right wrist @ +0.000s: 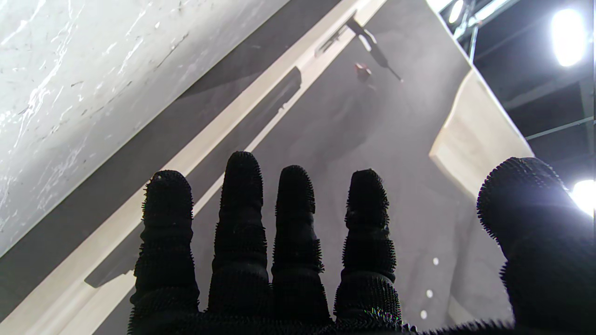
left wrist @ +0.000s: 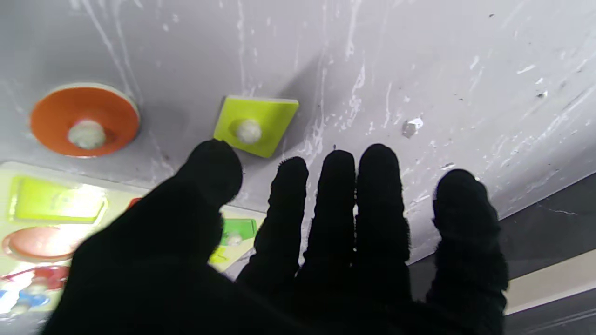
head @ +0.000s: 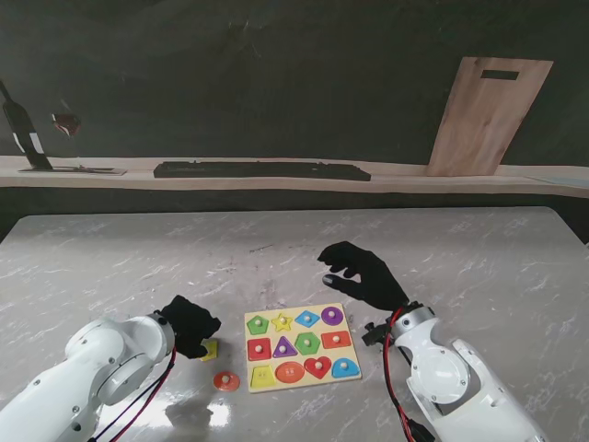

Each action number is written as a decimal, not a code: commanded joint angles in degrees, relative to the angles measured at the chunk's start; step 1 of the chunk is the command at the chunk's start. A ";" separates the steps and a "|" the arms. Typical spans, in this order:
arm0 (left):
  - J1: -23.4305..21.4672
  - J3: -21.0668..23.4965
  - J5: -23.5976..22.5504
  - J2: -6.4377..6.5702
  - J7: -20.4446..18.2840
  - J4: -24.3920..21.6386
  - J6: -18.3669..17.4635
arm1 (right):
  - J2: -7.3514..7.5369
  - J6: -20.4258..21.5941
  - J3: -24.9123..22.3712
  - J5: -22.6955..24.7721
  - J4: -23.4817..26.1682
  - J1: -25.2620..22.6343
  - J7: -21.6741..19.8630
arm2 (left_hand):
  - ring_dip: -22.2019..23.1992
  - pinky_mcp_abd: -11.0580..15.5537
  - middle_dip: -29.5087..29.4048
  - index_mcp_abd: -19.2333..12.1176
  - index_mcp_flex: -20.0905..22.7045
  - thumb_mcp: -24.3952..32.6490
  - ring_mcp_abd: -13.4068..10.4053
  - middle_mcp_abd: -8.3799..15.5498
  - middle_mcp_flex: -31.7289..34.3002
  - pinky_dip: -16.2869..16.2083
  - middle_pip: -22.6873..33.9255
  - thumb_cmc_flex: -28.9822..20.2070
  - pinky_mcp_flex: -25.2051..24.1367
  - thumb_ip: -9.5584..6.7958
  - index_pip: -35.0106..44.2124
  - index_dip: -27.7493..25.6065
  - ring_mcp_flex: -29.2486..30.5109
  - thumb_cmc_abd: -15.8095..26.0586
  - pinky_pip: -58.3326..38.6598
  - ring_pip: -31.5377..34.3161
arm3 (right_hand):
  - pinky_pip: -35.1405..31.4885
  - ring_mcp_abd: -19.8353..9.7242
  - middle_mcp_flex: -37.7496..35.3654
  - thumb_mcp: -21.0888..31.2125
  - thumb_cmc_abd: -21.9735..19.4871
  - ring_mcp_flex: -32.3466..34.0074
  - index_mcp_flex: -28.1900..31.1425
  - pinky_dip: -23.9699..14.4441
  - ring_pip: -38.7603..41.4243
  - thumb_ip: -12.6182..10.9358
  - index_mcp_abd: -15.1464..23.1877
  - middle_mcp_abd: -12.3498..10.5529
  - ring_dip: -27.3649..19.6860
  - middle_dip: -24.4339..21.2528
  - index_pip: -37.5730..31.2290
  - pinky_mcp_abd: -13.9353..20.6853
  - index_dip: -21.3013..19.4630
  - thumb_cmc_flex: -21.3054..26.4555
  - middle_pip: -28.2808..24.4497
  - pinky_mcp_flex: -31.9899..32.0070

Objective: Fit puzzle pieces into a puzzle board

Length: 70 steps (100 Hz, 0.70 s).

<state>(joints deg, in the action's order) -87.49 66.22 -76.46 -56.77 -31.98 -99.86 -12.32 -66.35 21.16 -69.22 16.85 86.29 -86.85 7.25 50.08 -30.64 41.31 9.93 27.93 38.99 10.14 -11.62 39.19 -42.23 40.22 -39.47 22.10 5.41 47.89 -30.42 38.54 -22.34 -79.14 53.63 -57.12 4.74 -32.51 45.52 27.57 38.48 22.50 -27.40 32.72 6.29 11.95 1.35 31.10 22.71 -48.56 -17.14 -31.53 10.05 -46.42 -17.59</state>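
The yellow puzzle board point(head: 302, 372) lies on the marble table near me, with most slots filled by coloured shapes. A yellow-green four-sided piece point(head: 211, 349) point(left wrist: 255, 124) lies loose on the table to its left. An orange round piece point(head: 226, 380) point(left wrist: 84, 120) lies nearer to me. My left hand point(head: 190, 325) point(left wrist: 298, 242) hovers over the yellow-green piece, open, fingers extended and holding nothing. The board's yellow-green slot point(left wrist: 56, 202) and orange round slot point(left wrist: 37, 243) look empty. My right hand point(head: 361, 272) point(right wrist: 326, 251) is raised beyond the board's far right corner, open and empty.
A wooden ledge point(head: 276, 173) runs along the far wall, with a long black bar point(head: 261, 170) on it. A wooden cutting board point(head: 489, 115) leans at the far right. A dark bottle and a wine glass point(head: 66, 122) stand at the far left.
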 commanded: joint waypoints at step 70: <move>-2.10 -0.79 -2.07 0.68 11.06 4.75 -2.47 | -0.16 -0.11 0.01 0.66 0.82 -0.65 0.22 | -2.38 15.14 3.85 -6.93 -6.45 8.74 -4.22 3.29 0.73 1.28 4.14 -5.69 0.63 6.38 17.86 -5.36 1.71 -10.51 -2.56 2.29 | -0.87 -0.17 -1.03 0.40 -1.06 1.43 1.11 -0.59 0.64 -1.67 1.64 -0.42 0.62 0.41 0.56 0.19 0.32 -1.17 0.32 -0.06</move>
<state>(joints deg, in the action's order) -89.47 65.64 -78.17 -56.49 -20.73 -95.36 -14.23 -66.35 21.14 -69.42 17.33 86.63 -87.15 7.45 48.27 -30.64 43.48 3.38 23.22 46.54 7.87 -8.79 38.00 -41.57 43.02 -43.22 22.10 7.75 63.18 -34.65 38.56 -30.15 -79.54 54.28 -57.12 4.74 -32.51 45.52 27.57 38.48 22.50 -27.40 32.72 6.29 11.95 1.35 31.10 22.71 -48.56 -17.16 -31.53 10.05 -46.42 -17.59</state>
